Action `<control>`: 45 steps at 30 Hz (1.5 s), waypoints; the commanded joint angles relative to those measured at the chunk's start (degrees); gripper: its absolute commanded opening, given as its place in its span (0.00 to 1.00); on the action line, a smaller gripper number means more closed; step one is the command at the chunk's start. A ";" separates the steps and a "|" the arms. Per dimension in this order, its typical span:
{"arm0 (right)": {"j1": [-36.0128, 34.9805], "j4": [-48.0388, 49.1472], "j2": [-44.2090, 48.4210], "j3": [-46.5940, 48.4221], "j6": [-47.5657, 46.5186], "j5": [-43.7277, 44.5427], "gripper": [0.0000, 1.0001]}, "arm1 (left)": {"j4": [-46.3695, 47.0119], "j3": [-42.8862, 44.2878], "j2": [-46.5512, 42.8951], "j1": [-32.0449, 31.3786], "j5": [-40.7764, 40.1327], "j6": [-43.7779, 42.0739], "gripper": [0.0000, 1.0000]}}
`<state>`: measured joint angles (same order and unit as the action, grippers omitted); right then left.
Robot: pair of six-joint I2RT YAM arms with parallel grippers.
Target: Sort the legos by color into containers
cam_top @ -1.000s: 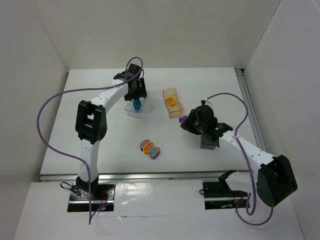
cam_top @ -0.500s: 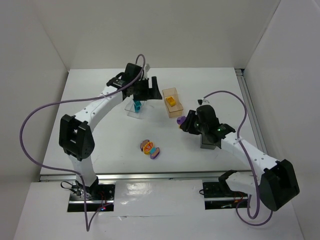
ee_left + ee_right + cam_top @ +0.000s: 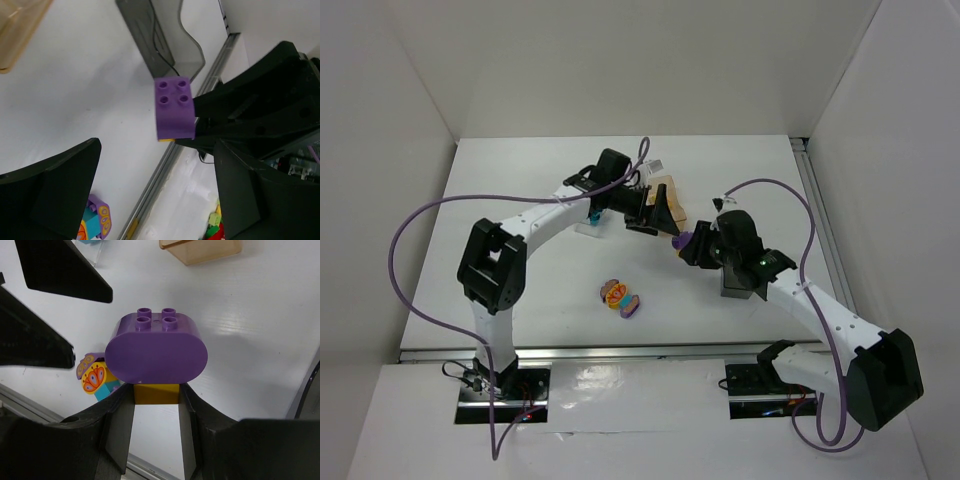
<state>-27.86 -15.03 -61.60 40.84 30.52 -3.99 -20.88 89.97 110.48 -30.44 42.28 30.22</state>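
Note:
My right gripper (image 3: 156, 407) is shut on a small orange lego (image 3: 156, 392) with a rounded purple lego (image 3: 156, 347) stacked on top, held above the table. My left gripper (image 3: 655, 213) stands wide open right beside it, over the tan box (image 3: 673, 198); in the left wrist view the purple lego (image 3: 173, 107) hangs between its spread fingers (image 3: 50, 195). A teal lego (image 3: 592, 213) lies in the clear tray (image 3: 588, 225). The dark grey box (image 3: 732, 290) sits half hidden under my right arm.
A loose cluster of legos (image 3: 620, 297), purple, orange and teal with a butterfly print, lies in the middle of the table. A metal rail (image 3: 820, 215) runs along the right edge. White walls close the back and sides.
My left gripper has swung right from the clear tray to the tan box and opened wide, leaving the teal lego in the tray. The right gripper has barely moved.

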 commanded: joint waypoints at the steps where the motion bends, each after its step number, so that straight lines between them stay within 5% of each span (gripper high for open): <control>1: -0.18 0.52 0.70 2.14 -0.55 -1.37 0.16 | 3.91 -0.50 -0.88 -1.55 4.12 -2.17 1.00; 8: -0.18 1.05 0.17 2.67 -0.55 -1.90 0.16 | 5.15 -1.03 1.14 -3.23 3.51 -1.56 0.92; 16: -0.18 1.58 -0.36 2.67 -0.55 -3.65 0.16 | 5.15 1.25 3.25 -3.75 2.28 0.10 0.66; 21: -0.71 1.58 -0.36 2.67 -0.55 -3.66 0.16 | 5.15 2.92 4.48 -3.75 1.14 1.42 0.42; 26: -1.24 -0.26 1.31 1.62 -0.55 -1.73 0.16 | 5.15 4.16 5.01 -3.75 0.61 2.48 0.00; 45: -3.61 -2.03 -1.06 -0.23 1.20 7.32 0.16 | 4.55 6.00 3.26 0.37 -12.74 13.03 0.00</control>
<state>-31.00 -16.56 -62.57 40.47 30.76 0.12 -16.34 93.03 114.67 -30.81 33.30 42.26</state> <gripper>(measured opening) 0.436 0.208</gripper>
